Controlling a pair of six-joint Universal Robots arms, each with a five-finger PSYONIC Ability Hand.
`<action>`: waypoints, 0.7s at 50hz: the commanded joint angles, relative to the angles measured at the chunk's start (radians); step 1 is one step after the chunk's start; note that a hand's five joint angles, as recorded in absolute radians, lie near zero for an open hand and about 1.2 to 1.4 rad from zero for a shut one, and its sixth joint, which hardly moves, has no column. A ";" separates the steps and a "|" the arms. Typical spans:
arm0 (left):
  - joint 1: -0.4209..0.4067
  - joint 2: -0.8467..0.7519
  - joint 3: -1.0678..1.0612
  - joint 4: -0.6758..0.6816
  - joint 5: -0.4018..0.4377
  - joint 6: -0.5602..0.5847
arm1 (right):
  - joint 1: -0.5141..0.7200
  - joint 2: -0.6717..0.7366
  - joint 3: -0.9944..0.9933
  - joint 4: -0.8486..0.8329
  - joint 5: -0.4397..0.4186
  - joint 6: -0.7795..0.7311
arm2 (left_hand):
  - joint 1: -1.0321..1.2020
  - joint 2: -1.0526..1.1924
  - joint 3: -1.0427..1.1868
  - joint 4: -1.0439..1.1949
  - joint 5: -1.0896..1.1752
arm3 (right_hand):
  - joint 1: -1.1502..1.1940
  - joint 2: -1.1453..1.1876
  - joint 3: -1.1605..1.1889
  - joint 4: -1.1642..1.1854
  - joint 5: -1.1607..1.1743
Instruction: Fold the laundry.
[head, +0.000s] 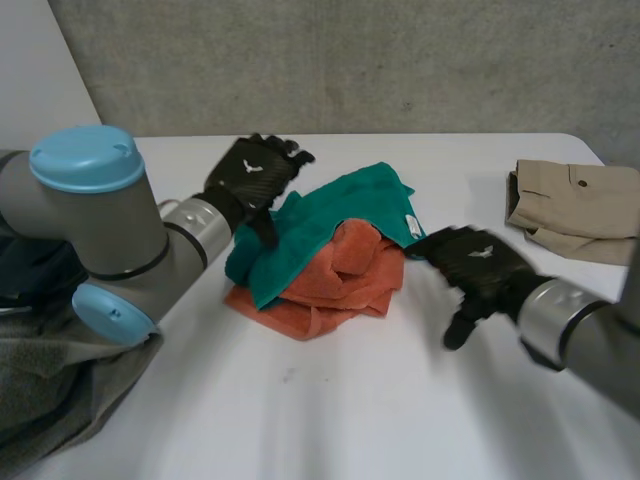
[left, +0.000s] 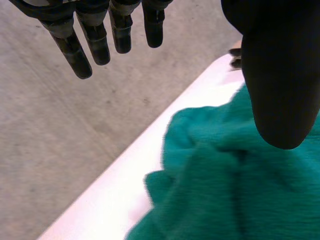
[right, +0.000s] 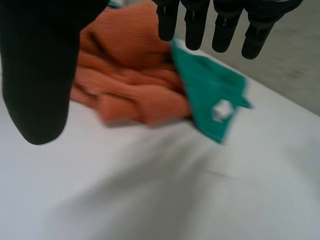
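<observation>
A crumpled green towel (head: 330, 215) lies draped over a bunched orange towel (head: 340, 280) at the centre of the head view, on the white surface (head: 350, 400). The heap runs from lower left to upper right. The left hand (head: 255, 175) is at its upper-left edge, fingers (left: 102, 45) straight and released. The right hand (head: 478, 262) hovers just right of the heap, fingers (right: 195, 30) also released, and the green towel's tagged corner lies toward them. The left hand looks nearer. A folded beige garment (head: 575, 205) lies far right, and a grey cloth (head: 50, 400) lower left.
</observation>
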 joint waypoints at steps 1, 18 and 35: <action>0.045 -0.069 0.052 0.049 -0.023 0.059 | 0.230 0.097 -0.051 -0.086 0.111 0.012 | -0.013 -0.030 -0.035 -0.026 -0.047 | -0.004 0.012 0.017 0.019 0.002; 0.048 -0.229 0.141 0.014 0.021 0.126 | 0.396 0.383 -0.246 -0.348 0.376 0.009 | 0.425 0.408 0.403 0.411 0.391 | 0.029 0.044 0.049 0.051 0.034; 0.066 -0.279 0.201 0.028 0.038 0.093 | 0.390 0.581 -0.416 -0.451 0.447 -0.086 | 1.209 1.192 1.187 1.195 1.175 | 1.166 1.181 1.186 1.188 1.171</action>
